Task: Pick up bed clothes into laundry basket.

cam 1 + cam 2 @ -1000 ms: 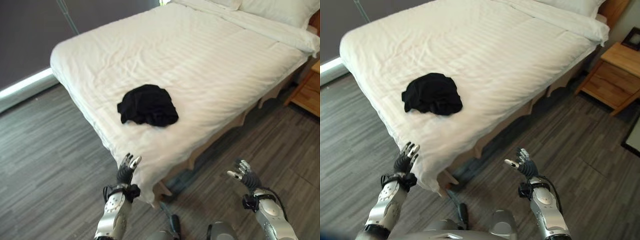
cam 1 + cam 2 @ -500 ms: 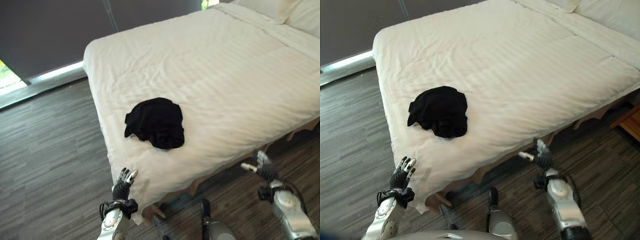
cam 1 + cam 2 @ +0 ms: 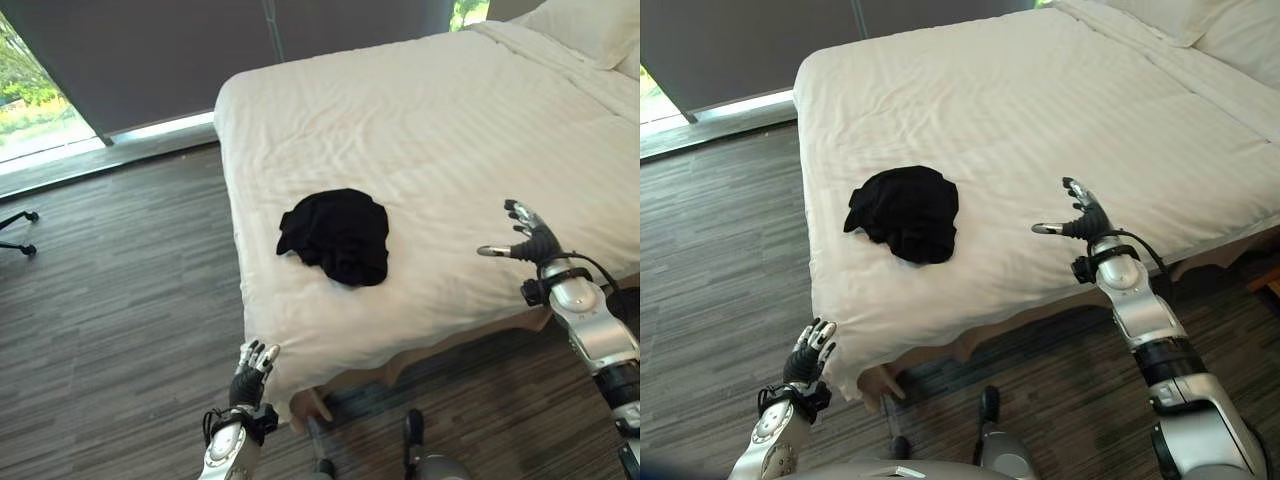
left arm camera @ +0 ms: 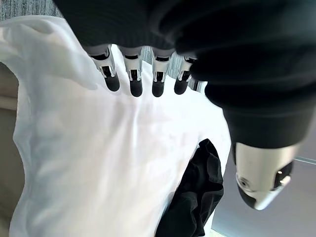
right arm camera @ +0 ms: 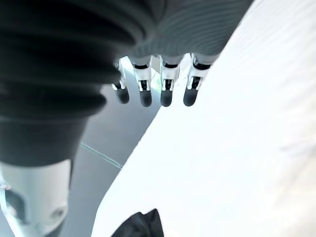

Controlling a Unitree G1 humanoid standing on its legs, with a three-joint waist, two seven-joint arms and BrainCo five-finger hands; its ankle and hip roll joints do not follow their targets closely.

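A crumpled black garment (image 3: 337, 235) lies on the white bed (image 3: 450, 120), on the striped duvet near the bed's foot corner, with bare sheet all around it and nothing touching it. The right hand (image 3: 1080, 221) is raised over the bed, above the duvet near the side edge and well apart from the garment on its left; its fingers are spread and nearly straight, the thumb sticking out toward the garment, and it has hold of nothing. In the right wrist view the fingers (image 5: 166, 84) hang straight in a row over the white bedding, with a dark scrap of the garment (image 5: 138, 226) showing far past them. The left hand (image 3: 248, 373) is low, over the dark wood-plank floor (image 3: 110, 300) just beside the bed's foot corner, where the duvet hangs down; it is clear of the garment, which lies farther up the bed from it. Its fingers are also straight and relaxed, pointing up toward the bed, and it grips nothing. The left wrist view shows those fingers (image 4: 132, 74) in a row above the draped white cover, with the garment (image 4: 195, 197) beyond them on the bed. White pillows (image 3: 590, 30) lie at the bed's head end, far from the garment. Beyond the far side of the bed a dark curtain (image 3: 200, 50) hangs to the floor.
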